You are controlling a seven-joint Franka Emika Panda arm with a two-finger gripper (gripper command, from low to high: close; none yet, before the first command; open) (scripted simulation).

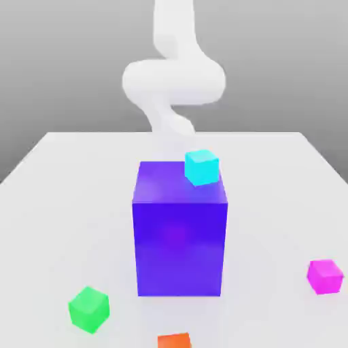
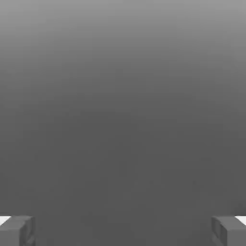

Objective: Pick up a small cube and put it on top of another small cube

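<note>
The small magenta-pink cube (image 1: 325, 276) rests on the white table (image 1: 61, 204) at the exterior view's right, near the front. My arm (image 1: 173, 81) rises as a white shape behind the big blue-purple block (image 1: 179, 238), far from the pink cube. In the hand view my gripper (image 2: 123, 230) is open, its grey fingertips (image 2: 17, 229) wide apart with nothing between them, facing a plain grey background.
A cyan cube (image 1: 202, 167) appears to sit on the big block's top at its far right corner. On the table at the front left lies a green cube (image 1: 89, 309). An orange cube (image 1: 174, 340) lies at the front edge of the exterior view.
</note>
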